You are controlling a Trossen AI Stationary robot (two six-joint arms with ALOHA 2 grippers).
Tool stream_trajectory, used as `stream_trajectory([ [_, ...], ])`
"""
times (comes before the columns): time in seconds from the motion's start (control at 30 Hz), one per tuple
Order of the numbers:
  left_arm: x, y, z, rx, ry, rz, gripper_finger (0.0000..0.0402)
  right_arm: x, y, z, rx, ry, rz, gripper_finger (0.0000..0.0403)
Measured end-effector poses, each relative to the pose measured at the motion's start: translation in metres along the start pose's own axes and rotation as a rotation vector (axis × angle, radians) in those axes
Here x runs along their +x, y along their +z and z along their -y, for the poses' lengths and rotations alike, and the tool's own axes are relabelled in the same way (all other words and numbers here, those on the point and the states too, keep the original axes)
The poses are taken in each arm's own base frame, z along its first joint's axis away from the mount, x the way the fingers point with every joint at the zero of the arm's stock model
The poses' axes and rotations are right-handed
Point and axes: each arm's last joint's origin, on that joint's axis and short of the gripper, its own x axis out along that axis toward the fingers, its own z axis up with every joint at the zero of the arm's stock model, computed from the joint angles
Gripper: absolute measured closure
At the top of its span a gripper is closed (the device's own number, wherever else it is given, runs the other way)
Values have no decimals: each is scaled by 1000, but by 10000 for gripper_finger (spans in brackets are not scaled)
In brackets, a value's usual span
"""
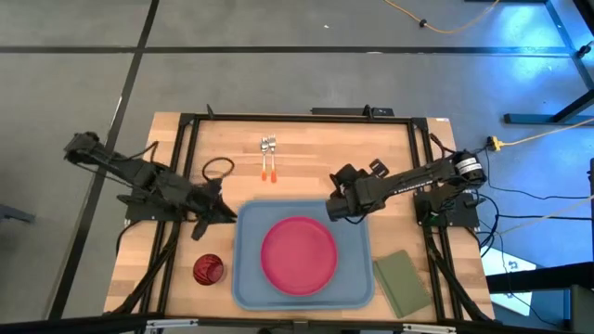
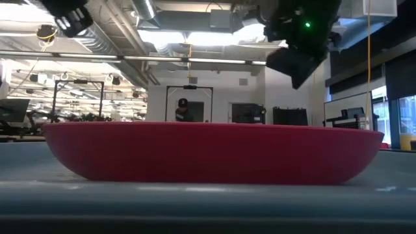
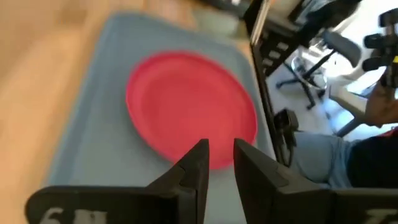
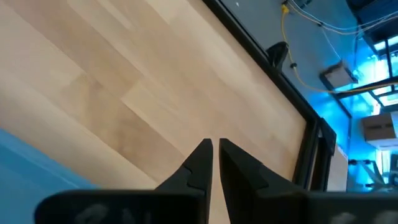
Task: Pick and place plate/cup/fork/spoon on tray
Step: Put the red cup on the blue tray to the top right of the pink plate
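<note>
The pink-red plate (image 1: 299,253) lies flat in the middle of the light blue tray (image 1: 249,278); it fills the low view (image 2: 214,153) and shows in the left wrist view (image 3: 186,106). The dark red cup (image 1: 208,269) stands on the table left of the tray. The fork and spoon (image 1: 268,154) lie side by side at the far middle, too small to tell apart. My left gripper (image 1: 230,214) (image 3: 220,157) hovers at the tray's far left corner, open by a narrow gap and empty. My right gripper (image 1: 356,175) (image 4: 214,152) hovers at the tray's far right corner, shut and empty.
An olive-green pad (image 1: 401,283) lies right of the tray. A black ring of cord (image 1: 218,168) hangs on my left arm near the gripper. Bare wood shows between the utensils and the tray. A person sits beyond the table (image 3: 348,155).
</note>
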Motion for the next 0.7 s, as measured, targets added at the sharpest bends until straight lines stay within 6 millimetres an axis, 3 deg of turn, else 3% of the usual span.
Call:
stream_trajectory([
  [0.27, 17, -14, 26, -176, 15, -427, 335, 4, -20, -4, -23, -10, -38, 370],
  [0.37, 17, -14, 34, -315, 45, -558, 335, 2, -22, -5, -27, -1, -32, 370],
  [0.7, 27, -13, 51, -391, 142, -590, 335, -5, -26, -13, -5, 59, 0, 370],
])
